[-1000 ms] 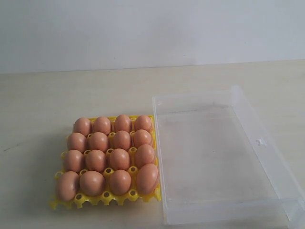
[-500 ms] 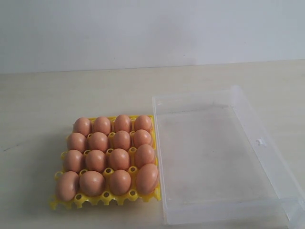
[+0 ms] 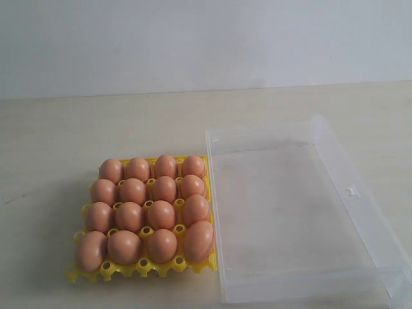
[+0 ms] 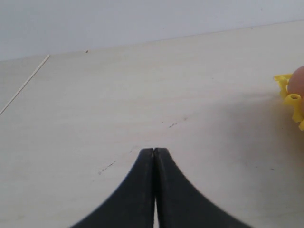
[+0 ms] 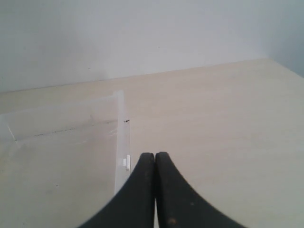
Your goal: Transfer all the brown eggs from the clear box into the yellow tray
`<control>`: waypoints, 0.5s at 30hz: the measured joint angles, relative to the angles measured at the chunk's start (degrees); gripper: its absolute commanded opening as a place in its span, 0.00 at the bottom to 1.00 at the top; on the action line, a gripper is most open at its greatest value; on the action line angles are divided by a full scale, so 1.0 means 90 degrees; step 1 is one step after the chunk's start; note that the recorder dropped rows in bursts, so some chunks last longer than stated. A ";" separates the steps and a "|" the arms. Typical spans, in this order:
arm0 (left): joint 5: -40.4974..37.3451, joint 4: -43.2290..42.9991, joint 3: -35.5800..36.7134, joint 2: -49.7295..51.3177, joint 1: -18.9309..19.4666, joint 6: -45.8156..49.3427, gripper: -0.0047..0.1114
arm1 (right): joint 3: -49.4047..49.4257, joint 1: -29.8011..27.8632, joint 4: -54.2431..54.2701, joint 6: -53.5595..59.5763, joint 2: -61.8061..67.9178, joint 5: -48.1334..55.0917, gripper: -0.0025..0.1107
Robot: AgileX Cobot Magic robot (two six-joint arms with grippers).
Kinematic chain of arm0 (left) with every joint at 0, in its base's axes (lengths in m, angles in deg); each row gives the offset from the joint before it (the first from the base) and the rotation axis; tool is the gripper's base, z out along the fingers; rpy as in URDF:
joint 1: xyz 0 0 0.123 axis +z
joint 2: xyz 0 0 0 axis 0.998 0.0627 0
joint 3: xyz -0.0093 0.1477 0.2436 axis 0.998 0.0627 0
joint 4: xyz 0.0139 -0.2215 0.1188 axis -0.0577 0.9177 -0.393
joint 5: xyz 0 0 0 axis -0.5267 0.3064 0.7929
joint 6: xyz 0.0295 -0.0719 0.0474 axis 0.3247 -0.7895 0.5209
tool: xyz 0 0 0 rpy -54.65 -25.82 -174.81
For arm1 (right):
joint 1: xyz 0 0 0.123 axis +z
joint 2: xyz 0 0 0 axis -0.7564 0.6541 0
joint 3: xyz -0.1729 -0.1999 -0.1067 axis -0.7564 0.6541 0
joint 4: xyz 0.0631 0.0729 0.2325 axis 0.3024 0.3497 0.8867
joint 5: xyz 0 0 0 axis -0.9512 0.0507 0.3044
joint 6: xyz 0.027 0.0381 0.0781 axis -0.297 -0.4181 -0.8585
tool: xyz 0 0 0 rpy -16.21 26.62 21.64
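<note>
Seemingly the job is done: sixteen smooth reddish-brown hen's eggs (image 3: 147, 209) fill every cup of the bright yellow plastic lattice tray (image 3: 87, 275). It sits near the front edge of the pale wooden bench (image 3: 96, 122), right beside the left wall of the shallow transparent plastic box (image 3: 264, 135), which shows nothing inside. The left black pincer (image 4: 154, 151) is clenched on nothing, well above the bare bench and back from the tray. The right black pincer (image 5: 155, 154) is likewise clenched and empty, raised well above the bench and back from the box wall with the small white latch tab (image 5: 126, 162). I judge that only a check remains: is each egg settled? Any retreat should lift straight up. That box wall is the nearest obstacle.
</note>
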 measured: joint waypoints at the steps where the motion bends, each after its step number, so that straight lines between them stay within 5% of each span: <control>1: 0.0000 0.0000 0.0000 0.0000 0.0000 0.0000 0.04 | 0.0000 0.0000 0.0000 0.0000 0.0000 0.0015 0.02; 15: 0.0000 0.0000 0.0000 0.0000 0.0000 0.0000 0.04 | 0.0000 -0.0115 0.0000 0.0074 0.0000 0.0057 0.02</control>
